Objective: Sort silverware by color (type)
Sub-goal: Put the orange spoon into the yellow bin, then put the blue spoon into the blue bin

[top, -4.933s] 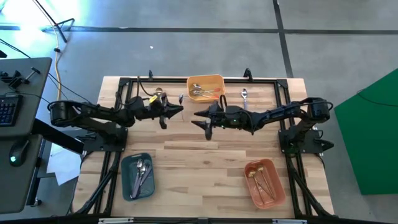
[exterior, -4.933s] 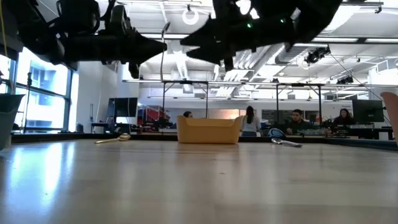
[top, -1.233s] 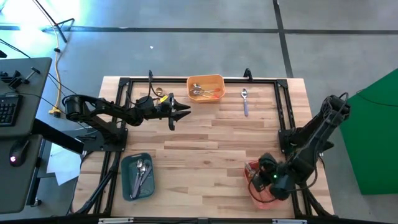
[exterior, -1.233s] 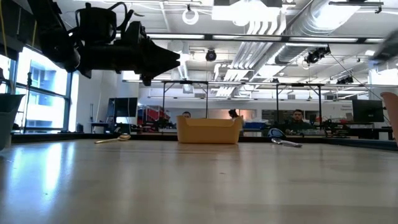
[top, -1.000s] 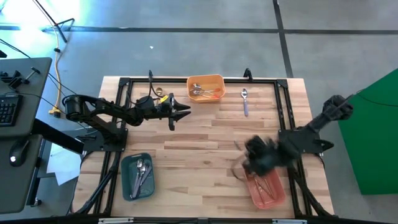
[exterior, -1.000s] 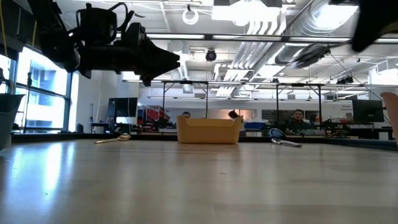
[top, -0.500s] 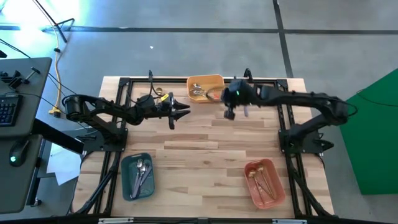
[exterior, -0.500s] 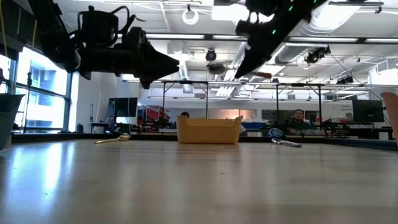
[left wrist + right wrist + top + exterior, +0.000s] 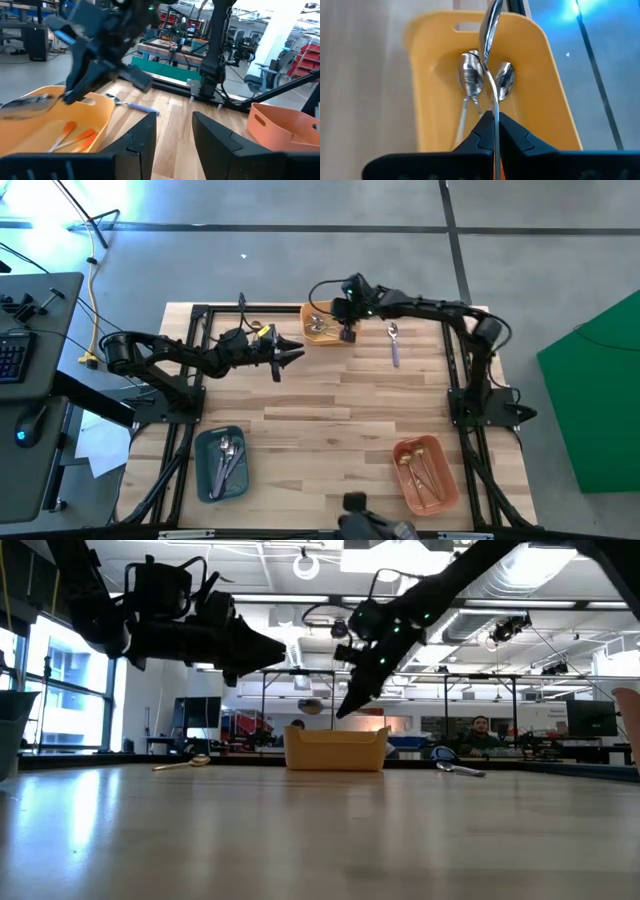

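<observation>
My right gripper (image 9: pixel 495 116) hangs over the yellow tray (image 9: pixel 305 322) at the table's far middle, shut on a silver-bowled spoon (image 9: pixel 489 30). Three orange-handled spoons (image 9: pixel 472 80) lie in that tray. My left gripper (image 9: pixel 298 352) hovers open and empty just left of the tray, above the table. A gold spoon (image 9: pixel 255 330) lies flat on the table at the far left. A lavender-handled spoon (image 9: pixel 394 345) lies right of the yellow tray. My right gripper pinches the spoon's thin shaft (image 9: pixel 495 107) between its two fingers; the handle end is hidden behind them. The fingers slant down toward the table's left and lie along the spoon. The bowl (image 9: pixel 30 102) sticks out ahead, clear above the yellow tray.
A teal tray (image 9: pixel 205 470) with spoons sits near left. An orange-pink tray (image 9: pixel 445 480) with spoons sits near right. Black frame rails run along the table's left, right and far sides. A dark shape (image 9: pixel 365 527) shows at the near edge.
My right gripper has swung from above the near right tray toward the far edge, then leftward, and now hangs over the yellow tray with the spoon, still shut.
</observation>
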